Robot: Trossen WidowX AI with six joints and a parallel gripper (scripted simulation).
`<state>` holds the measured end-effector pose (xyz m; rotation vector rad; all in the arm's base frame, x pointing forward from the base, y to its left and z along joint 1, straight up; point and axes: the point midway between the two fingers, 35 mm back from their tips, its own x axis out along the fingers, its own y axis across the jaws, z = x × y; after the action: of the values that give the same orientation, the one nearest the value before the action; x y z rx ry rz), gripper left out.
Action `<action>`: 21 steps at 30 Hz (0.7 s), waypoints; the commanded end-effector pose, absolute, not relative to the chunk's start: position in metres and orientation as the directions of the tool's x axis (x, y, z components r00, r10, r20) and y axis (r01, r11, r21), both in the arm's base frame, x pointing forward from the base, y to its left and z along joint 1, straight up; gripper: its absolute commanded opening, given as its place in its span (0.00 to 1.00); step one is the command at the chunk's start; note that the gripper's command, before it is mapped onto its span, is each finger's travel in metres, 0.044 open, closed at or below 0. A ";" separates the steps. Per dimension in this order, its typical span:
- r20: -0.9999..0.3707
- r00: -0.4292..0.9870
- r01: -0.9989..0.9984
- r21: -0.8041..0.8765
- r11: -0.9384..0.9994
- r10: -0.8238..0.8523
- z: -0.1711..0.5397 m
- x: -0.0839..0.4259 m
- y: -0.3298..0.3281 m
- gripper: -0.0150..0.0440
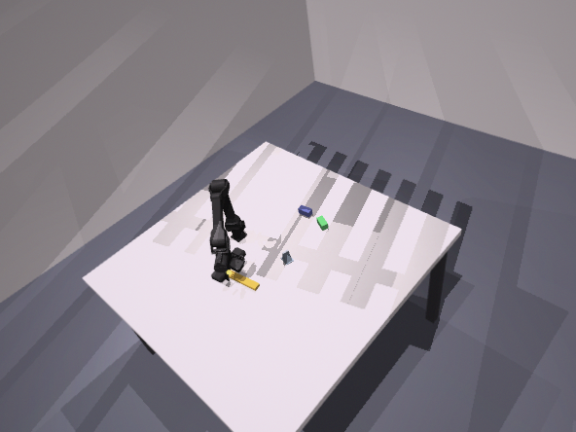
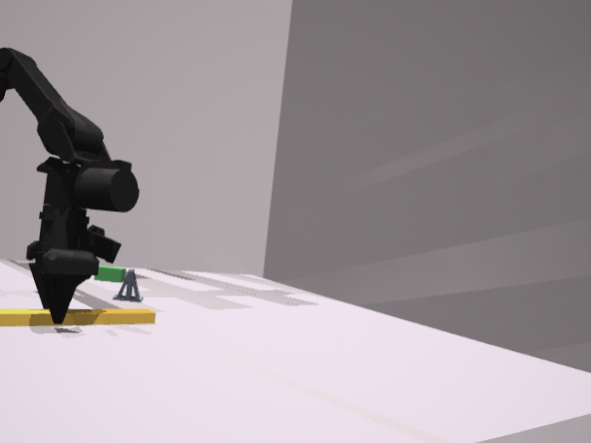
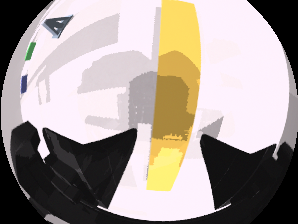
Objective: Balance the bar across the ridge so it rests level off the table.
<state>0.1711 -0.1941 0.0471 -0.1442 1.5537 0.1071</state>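
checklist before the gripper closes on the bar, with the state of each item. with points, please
1. Gripper [image 1: 225, 281] [image 2: 58, 321] [image 3: 169, 134] open: ok, its fingers stand apart.
2. Yellow bar [image 1: 245, 280] [image 2: 125, 317] [image 3: 181, 30] between the two fingers in the wrist view: ok.
3. Fingertips low enough to grip: cannot tell for certain, though they look level with the bar in the exterior view.
4. Grip point at the bar's middle: cannot tell, the exterior view cuts the bar off.
5. Ridge [image 1: 287, 258] [image 2: 130, 286] [image 3: 58, 26] upright with nothing on it: ok.
6. Green block [image 1: 322, 223] [image 2: 110, 273] [image 3: 30, 51] away from the ridge: ok.
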 end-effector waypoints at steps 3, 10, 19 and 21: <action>-1.000 0.015 -0.159 -0.025 0.987 -0.023 0.047 0.171 -0.194 0.65; -1.000 0.015 -0.159 -0.025 0.987 -0.023 0.047 0.171 -0.194 0.48; -1.000 0.015 -0.159 -0.025 0.987 -0.022 0.056 0.172 -0.195 0.25; -1.000 0.016 -0.159 -0.025 0.987 -0.022 0.060 0.173 -0.196 0.25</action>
<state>0.1701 -0.1930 0.0520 -0.1359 1.5620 0.1158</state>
